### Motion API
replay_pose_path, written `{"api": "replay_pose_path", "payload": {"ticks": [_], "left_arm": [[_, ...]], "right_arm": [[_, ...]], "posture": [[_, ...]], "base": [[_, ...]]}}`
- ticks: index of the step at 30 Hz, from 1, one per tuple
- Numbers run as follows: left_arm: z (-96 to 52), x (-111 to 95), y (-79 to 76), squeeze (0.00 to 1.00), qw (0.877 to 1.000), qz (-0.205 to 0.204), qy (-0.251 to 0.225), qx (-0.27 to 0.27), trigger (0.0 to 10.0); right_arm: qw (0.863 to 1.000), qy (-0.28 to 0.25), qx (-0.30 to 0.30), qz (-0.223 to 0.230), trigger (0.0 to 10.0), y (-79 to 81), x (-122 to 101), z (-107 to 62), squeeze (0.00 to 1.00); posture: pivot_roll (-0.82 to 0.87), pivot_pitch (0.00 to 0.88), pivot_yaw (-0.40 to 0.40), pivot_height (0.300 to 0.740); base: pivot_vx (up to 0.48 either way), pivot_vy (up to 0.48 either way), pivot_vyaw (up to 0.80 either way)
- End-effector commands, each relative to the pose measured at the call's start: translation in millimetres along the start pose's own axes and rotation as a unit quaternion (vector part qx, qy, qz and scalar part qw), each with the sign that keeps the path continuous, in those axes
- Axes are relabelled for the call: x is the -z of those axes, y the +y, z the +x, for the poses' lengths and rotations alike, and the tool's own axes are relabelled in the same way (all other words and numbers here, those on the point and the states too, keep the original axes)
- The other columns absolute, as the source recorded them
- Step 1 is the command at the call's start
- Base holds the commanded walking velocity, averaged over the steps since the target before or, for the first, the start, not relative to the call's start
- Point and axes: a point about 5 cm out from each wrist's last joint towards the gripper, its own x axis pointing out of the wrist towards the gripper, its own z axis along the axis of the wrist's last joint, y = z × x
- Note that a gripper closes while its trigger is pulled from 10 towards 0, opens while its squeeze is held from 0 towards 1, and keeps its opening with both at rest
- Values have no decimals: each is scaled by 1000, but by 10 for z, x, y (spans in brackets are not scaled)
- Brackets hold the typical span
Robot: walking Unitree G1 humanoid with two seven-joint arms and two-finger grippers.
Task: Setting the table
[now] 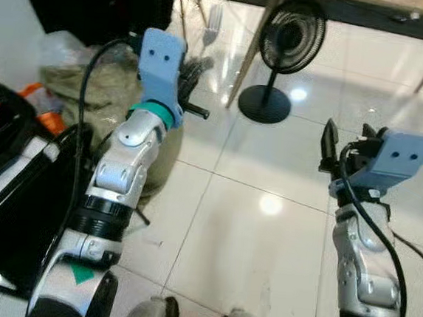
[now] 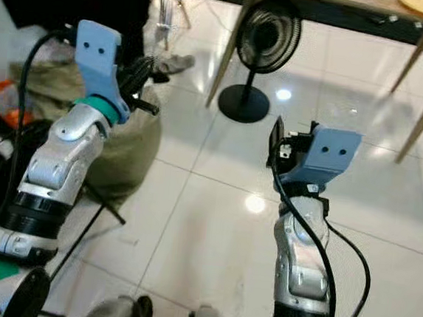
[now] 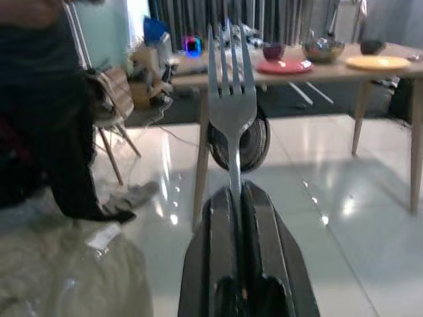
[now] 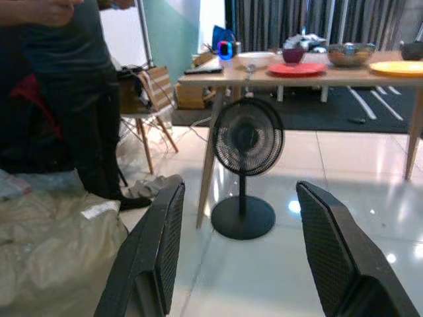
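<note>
The left gripper (image 3: 241,218) was pressed tight on the handle of a metal fork (image 3: 231,109), which stood up out of the black fingers with its tines pointing toward the room ahead. In the head views that gripper (image 1: 193,75) was raised over a crumpled olive-green bag (image 1: 91,92) on the floor, its blue wrist housing uppermost. The right gripper (image 4: 241,257) was held out at the other side with its two fingers (image 4: 162,244) spread wide apart and nothing between them — through the gap stood a black pedestal fan (image 4: 246,165) on the glossy white tiles. Just behind the fan ran a long wooden table (image 4: 198,79) on slanted legs, carrying a red plate (image 4: 296,68), a yellow plate (image 4: 400,67), a metal bowl (image 4: 348,54) and a small dark bowl (image 4: 293,53). A person (image 4: 73,99) in dark clothes stood beside the bag, near a wooden chair (image 4: 149,99). Black cases (image 1: 10,178) lay on the floor at the robot's left.
</note>
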Motion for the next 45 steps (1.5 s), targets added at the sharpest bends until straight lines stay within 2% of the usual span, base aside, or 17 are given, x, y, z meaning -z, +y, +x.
{"api": "replay_pose_path", "payload": {"ticks": [1,8,15,31,37,45], "left_arm": [[7,-9,-24,0,1000,6,-2,6,10000],[5,2,-48,0,1000,-2,2,9,10000],[13,0,-75,0,1000,-14,3,16,10000],[11,23,-104,0,1000,-11,10,18,10000],[-11,53,-147,0,999,-15,22,35,10000],[-34,90,-108,0,999,-8,29,29,10000]], "right_arm": [[1000,1,6,1,10000,-23,3,-16,0],[1000,5,6,1,10000,-29,10,-24,0],[1000,6,9,6,10000,-40,8,-29,0],[1000,9,12,8,10000,-47,17,-32,0],[1000,10,13,11,10000,-52,17,-22,0],[1000,12,14,12,10000,-46,24,-24,0]], "posture": [[-147,0,112,740],[-148,0,110,740],[-151,0,112,740],[-147,0,109,740],[-145,0,109,740],[-142,0,109,740]], "base": [[0,0,0],[0,0,0],[0,0,-800],[0,0,-800],[0,0,-800],[0,0,-800]]}}
